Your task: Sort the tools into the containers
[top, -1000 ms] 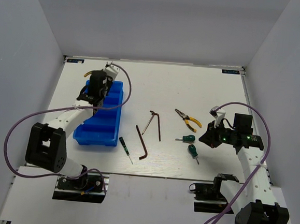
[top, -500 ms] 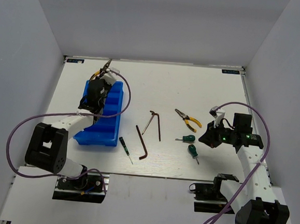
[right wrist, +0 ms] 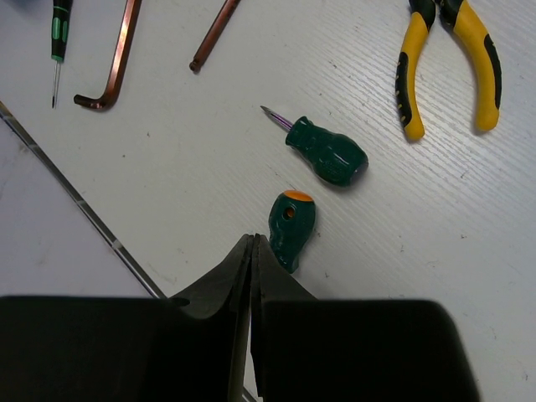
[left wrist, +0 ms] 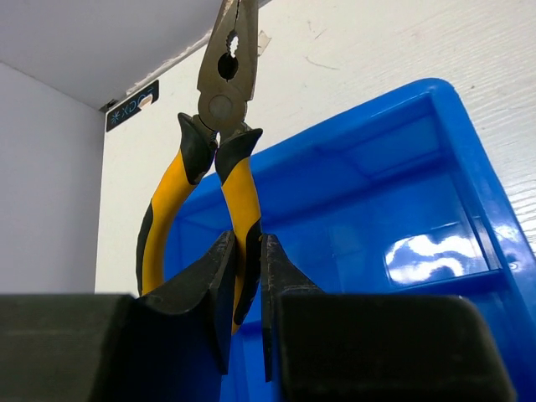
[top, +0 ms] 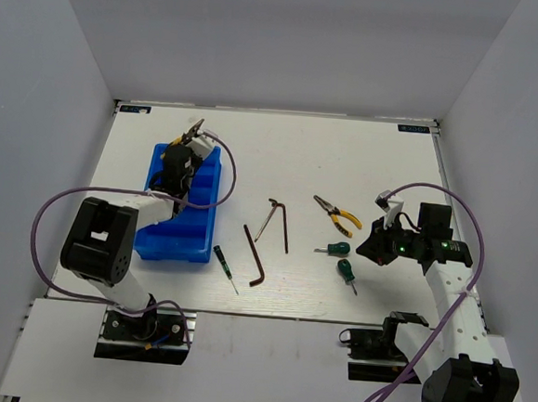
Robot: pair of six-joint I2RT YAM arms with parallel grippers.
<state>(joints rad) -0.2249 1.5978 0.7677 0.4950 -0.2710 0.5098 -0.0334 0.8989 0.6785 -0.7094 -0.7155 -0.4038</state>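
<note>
My left gripper (left wrist: 244, 244) (top: 182, 150) is shut on one handle of a yellow-handled pliers (left wrist: 219, 142), held over the far end of the blue tray (top: 180, 208) (left wrist: 435, 209). Its metal nose (top: 197, 126) points past the tray's far rim. My right gripper (right wrist: 252, 243) (top: 374, 246) is shut and empty, above the table beside two stubby green screwdrivers (right wrist: 328, 152) (right wrist: 291, 228). The second yellow pliers (top: 336, 214) (right wrist: 446, 59), the dark hex keys (top: 256, 253) (top: 281, 222) and the thin green screwdriver (top: 224, 266) lie on the table.
White walls close in the table on the left, right and far side. The table's near edge (right wrist: 75, 197) runs just below the stubby screwdrivers. Both arms' purple cables (top: 225, 165) loop above the table.
My left gripper has sunk a little over the tray's far end with the pliers, whose nose pokes out past the rim. The right arm has not moved.
</note>
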